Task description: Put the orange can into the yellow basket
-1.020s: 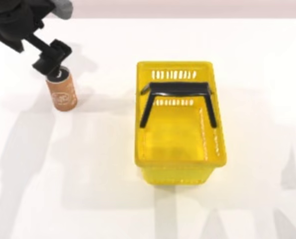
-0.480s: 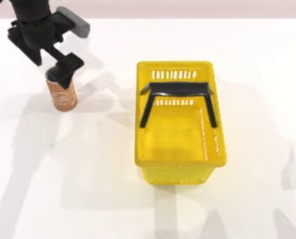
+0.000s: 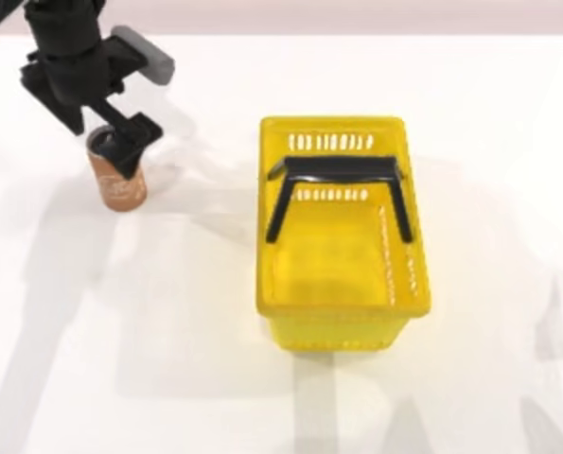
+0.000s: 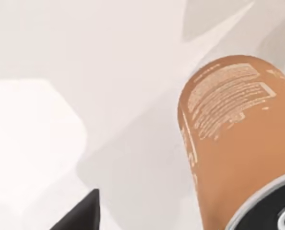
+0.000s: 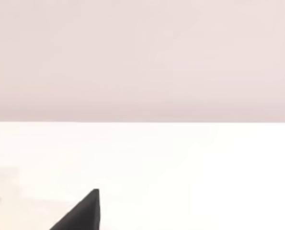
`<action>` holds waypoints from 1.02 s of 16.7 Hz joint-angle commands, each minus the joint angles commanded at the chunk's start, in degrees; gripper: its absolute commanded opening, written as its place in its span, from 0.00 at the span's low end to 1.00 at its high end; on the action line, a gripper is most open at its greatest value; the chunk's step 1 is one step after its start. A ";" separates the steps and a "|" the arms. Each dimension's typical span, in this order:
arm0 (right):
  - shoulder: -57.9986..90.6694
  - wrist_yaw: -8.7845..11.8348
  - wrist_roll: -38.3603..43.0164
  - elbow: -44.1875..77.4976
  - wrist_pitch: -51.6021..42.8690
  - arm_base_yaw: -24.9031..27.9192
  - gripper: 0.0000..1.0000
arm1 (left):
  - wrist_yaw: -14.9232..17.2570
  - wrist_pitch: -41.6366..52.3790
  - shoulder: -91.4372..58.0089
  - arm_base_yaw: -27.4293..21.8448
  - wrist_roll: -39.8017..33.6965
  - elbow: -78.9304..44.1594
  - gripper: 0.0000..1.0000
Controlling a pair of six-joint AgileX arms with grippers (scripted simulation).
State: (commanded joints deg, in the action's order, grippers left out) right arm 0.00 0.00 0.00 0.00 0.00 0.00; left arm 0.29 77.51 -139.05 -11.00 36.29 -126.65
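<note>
Hovering left pincer [image 3: 122, 142] over orange can [image 3: 117, 177], label text only wrist-side

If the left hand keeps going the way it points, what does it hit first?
Most likely the orange can: the left hand sits right over its top, pointing down at it. Whether they already touch is unclear.

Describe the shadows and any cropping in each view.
Top view: soft grey shadows streak the table, one beside the yellow basket; the left gripper covers the orange can top. Left wrist view: can fills the frame, cropped. Right wrist view: bare, evenly lit table.
</note>
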 joint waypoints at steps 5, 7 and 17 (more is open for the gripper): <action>0.00 0.00 0.00 0.00 0.00 0.00 1.00 | 0.00 -6.91 -0.16 -0.02 0.00 6.80 1.00; 0.00 0.00 0.00 0.00 0.00 0.00 1.00 | 0.00 -6.91 -0.16 -0.02 0.00 6.80 1.00; 0.00 0.00 0.00 0.00 0.00 0.00 1.00 | 0.00 -6.91 -0.16 -0.02 0.00 6.80 0.32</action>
State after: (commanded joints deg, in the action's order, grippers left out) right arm 0.00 0.00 0.00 0.00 0.00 0.00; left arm 0.29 70.60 -139.21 -11.02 36.28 -119.85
